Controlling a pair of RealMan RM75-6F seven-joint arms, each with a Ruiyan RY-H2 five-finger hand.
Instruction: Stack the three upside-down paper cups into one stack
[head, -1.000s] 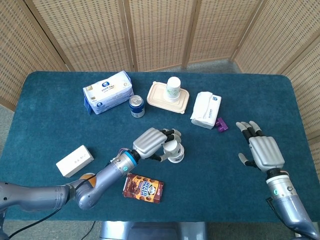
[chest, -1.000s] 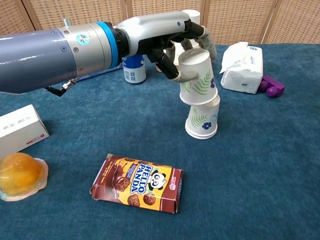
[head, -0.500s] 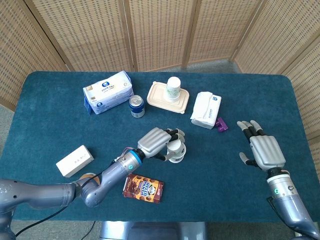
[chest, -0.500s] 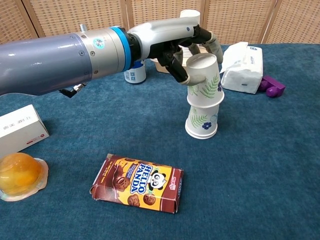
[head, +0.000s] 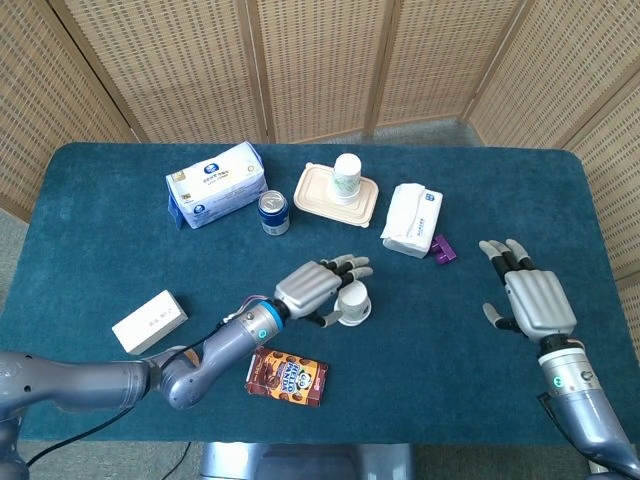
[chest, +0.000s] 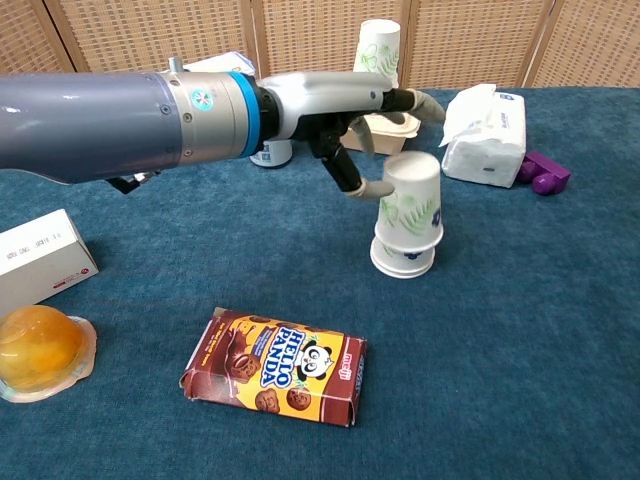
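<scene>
Two cups (chest: 408, 213) nested upside down on the worktop (head: 120, 220), centre. Left hand (head: 310, 288) beside them, fingers spread, holding nothing. Third cup (head: 346, 178) beyond, on a lidded box (head: 315, 193). Right hand (head: 530, 300) idle, fingers wide. Next step: fetch third cup, cap the stack.

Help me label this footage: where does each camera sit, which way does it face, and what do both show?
Head view: high above, looking down on the dark blue table; shows both arms, left hand and right hand.
Chest view: low at the table's near edge, facing forward toward the wicker screen; shows only the left arm and hand.
Shared: the two stacked white paper cups, the third cup, the brown biscuit box.
</scene>
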